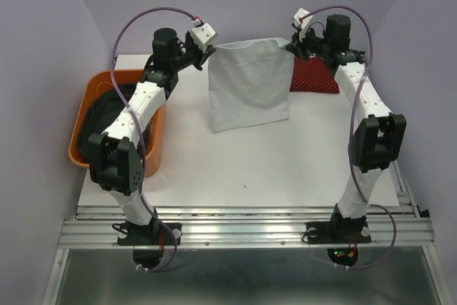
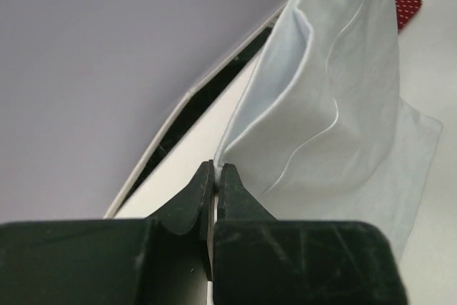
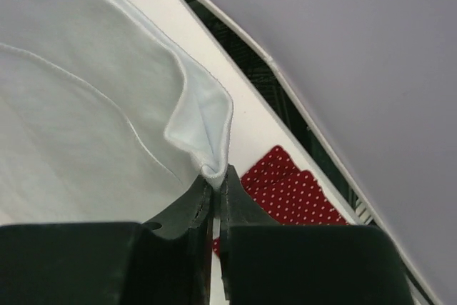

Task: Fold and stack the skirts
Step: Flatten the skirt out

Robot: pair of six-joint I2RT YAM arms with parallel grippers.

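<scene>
We find the white skirt held up by its two top corners and hanging as a flat sheet at centre-far. Its lower edge appears to meet the table.

The left gripper has the top-left corner. In the wrist view its jaws are pressed together w/ a thin fold of white cloth nipped between the tips. The right gripper has the top-right corner, jaws likewise closed on a bunched hem. The cloth is creased but not twisted btwn the two grips.

The red skirt, white-dotted, lies flat on the table at far right, just behind the white one & partly hidden by the right arm.

The dark grey skirt sits bundled inside the orange basket at the left table edge, partly covered by the left arm.
</scene>
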